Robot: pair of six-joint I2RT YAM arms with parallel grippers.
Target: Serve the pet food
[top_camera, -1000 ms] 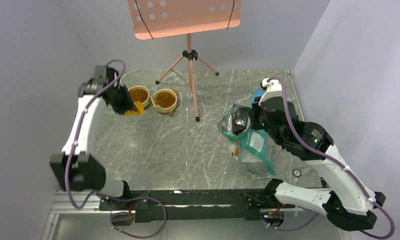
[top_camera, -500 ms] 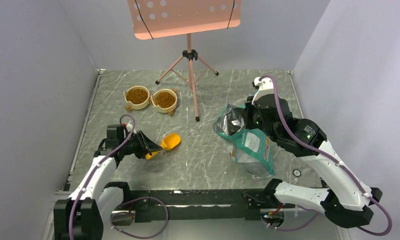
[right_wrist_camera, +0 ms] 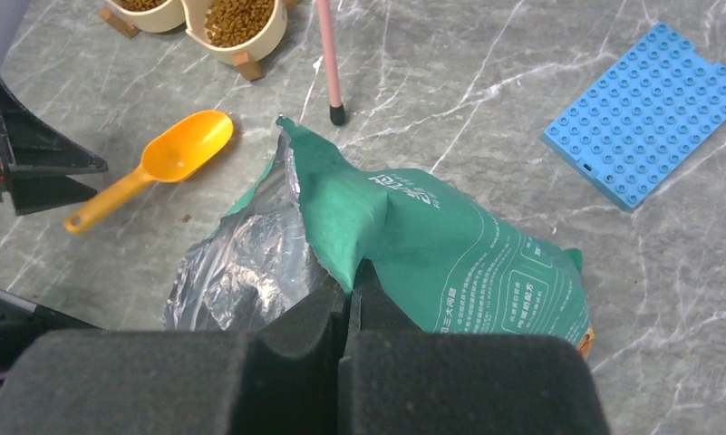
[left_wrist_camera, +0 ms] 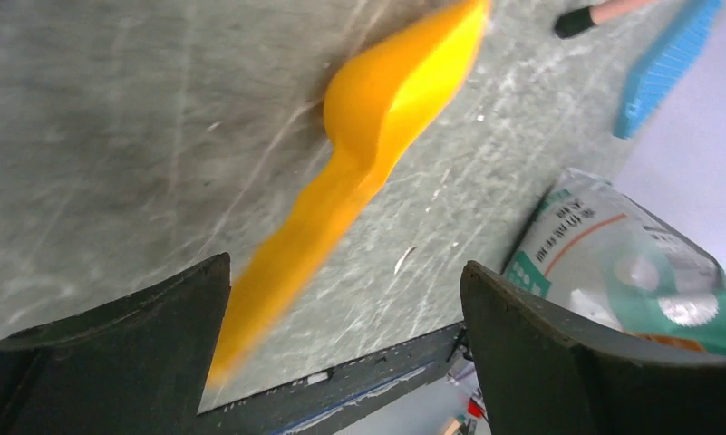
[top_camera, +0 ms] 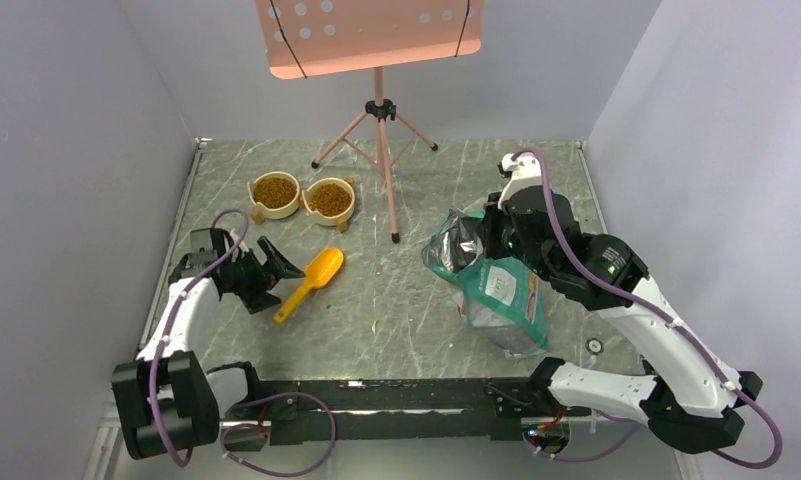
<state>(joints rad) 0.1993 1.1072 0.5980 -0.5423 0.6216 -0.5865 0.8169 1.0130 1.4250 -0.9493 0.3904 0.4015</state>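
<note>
From above, the pet food (top_camera: 275,190) fills two cream bowls (top_camera: 328,220) at the far left of the desk (top_camera: 396,320); a yellow scoop (top_camera: 311,283) lies nearer the arms, the left jaws spread wide beside its handle, gripping nothing; the right jaws are clenched on the top edge of a teal bag (top_camera: 501,295). The left wrist view shows the scoop lying free on the desk. The right wrist view shows closed fingers pinching the bag's rim; a blue studded plate (right_wrist_camera: 649,109) lies apart.
</note>
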